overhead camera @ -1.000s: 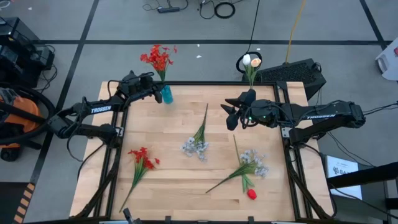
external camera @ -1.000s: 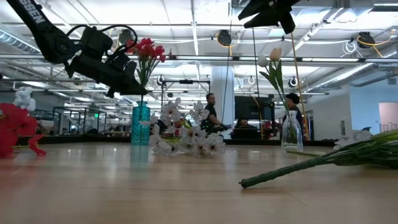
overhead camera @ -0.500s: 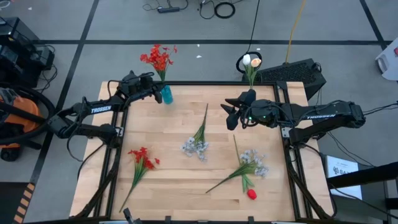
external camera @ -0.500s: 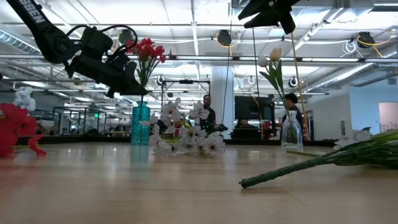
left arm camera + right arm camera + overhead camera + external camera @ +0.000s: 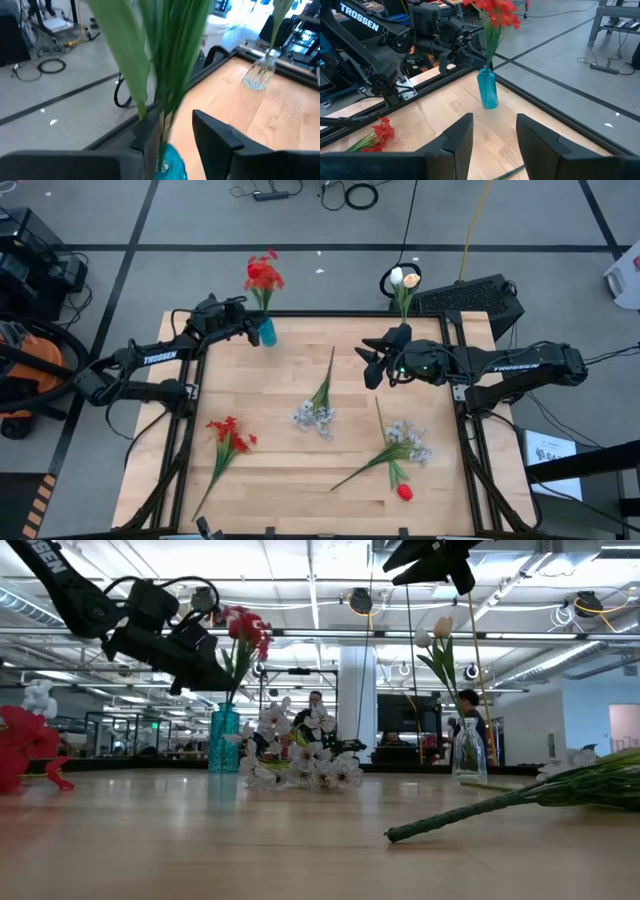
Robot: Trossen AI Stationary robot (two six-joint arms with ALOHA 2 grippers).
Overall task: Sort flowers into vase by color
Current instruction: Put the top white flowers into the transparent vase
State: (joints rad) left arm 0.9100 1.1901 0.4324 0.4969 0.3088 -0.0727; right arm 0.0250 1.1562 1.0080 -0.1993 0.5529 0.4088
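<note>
At the table's far-left corner the left gripper (image 5: pixel 243 328) has its jaws set around the green stems of the red flowers (image 5: pixel 263 275) in the blue vase (image 5: pixel 267 331), partly open and no longer pinching them. A red spray (image 5: pixel 229 436) lies at the near left, two pale sprays (image 5: pixel 318 414) (image 5: pixel 404 442) and a red bud (image 5: pixel 404 492) toward the middle. The right gripper (image 5: pixel 369 362) hovers with its jaws parted and empty, near the clear vase (image 5: pixel 404 306) holding cream tulips (image 5: pixel 403 278).
</note>
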